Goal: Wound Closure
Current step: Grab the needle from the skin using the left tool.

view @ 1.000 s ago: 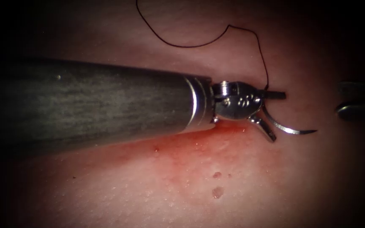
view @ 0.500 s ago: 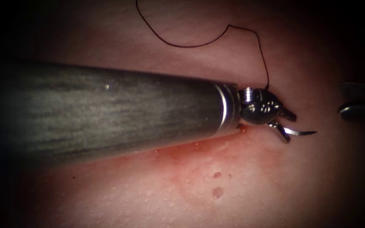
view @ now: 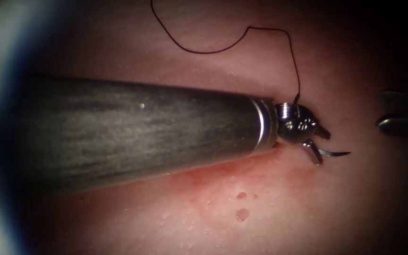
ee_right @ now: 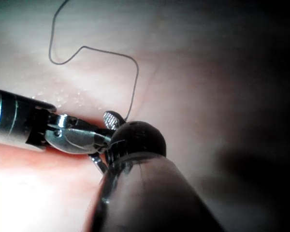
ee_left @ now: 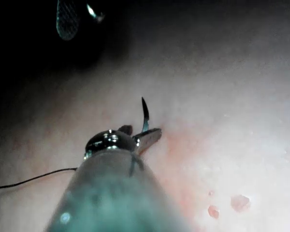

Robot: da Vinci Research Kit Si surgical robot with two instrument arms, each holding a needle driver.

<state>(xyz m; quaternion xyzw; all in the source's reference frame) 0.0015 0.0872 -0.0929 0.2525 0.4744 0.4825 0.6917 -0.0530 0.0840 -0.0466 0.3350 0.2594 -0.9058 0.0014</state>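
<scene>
Endoscope view: the left tool [view: 318, 144] lies low over the tissue [view: 270, 208] with its jaws parted. The needle [view: 332, 153] lies between them and against the lower jaw; the jaws are not closed on it. Its pointed end projects beyond the jaw tips, free above the surface, and no part of it is seen in the tissue. The thread [view: 242, 40] rises from just behind the jaws, at the wrist, and loops away over the tissue. Red fluid [view: 223, 182] stains the surface beneath the shaft. The right tool [view: 395, 118] sits well apart, beyond the needle point; jaw state cannot be told.

Left wrist view: the left tool [ee_left: 140, 134] has its jaws apart, and the needle [ee_left: 145, 115] stands up between them, point clear. The thread [ee_left: 34, 180] trails back beside the shaft.

Right wrist view: the left tool [ee_right: 104, 133] lies just ahead of the right tool's wrist, with the thread [ee_right: 111, 53] looping above it.
</scene>
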